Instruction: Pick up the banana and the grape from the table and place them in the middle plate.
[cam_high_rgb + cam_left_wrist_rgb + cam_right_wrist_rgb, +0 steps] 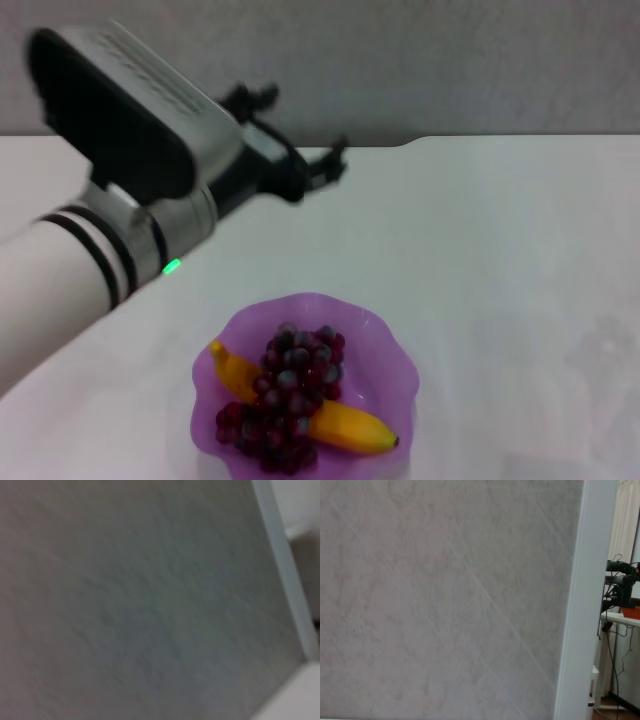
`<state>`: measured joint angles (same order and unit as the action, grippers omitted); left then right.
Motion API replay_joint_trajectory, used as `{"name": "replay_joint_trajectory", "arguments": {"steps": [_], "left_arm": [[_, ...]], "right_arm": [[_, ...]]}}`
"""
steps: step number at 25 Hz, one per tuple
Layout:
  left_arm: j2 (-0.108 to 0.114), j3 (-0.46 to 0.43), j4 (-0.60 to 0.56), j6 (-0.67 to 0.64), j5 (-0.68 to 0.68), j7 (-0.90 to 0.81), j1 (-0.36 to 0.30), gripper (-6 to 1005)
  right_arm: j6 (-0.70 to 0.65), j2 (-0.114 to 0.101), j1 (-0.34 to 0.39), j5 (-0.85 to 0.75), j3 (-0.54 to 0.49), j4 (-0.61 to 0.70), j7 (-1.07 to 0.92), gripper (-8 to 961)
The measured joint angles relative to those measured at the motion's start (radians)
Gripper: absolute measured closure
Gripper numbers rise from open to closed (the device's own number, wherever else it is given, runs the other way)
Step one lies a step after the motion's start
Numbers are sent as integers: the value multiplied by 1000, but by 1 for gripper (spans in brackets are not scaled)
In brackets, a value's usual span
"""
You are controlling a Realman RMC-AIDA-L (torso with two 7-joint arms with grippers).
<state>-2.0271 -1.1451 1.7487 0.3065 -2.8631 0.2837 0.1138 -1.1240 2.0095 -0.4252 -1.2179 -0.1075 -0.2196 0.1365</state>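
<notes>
The purple scalloped middle plate [388, 362] sits near the front of the white table [480, 240] in the head view. The banana [350, 428] lies across the plate's inside. The bunch of dark grape [288, 392] rests on top of it and hides its middle. My left gripper [303, 126] is raised over the table's far middle part, well behind the plate and apart from it. Its black fingers [336, 158] are spread open with nothing between them. The right gripper shows in no view.
The left arm's white and black forearm [110, 220] fills the upper left of the head view. A grey wall [450, 60] stands behind the table's notched far edge. Both wrist views show mostly that wall and a white frame edge [575, 605].
</notes>
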Motion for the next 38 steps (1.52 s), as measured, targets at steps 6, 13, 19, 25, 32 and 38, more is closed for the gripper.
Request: {"name": "replay_joint_trajectory", "arguments": {"steps": [6,13,19,25,32,38], "left_arm": [[-1,-12,-42,-296,2,-3,-79,111],[-2,6,-296,-866,11,-8,-112,157],[-2,5,-480,-1123,30,-6,-88,197],[-4,-13,-626,-1130,121,-6,-25,217],[-4,-57,-800,-1142,234,-5,44,259],[-4,-64,-903,-1166,385,-2,71,309]], "right_arm": [[0,0,0,0,0,0,0,932],[-1,0,0,0,0,0,0,932],[-1,0,0,0,2,0,0,932],[0,0,-4,0,2,-1,0,932],[0,0,-8,0,2,-2,0,932],[0,1,-9,0,2,-2,0,932]]}}
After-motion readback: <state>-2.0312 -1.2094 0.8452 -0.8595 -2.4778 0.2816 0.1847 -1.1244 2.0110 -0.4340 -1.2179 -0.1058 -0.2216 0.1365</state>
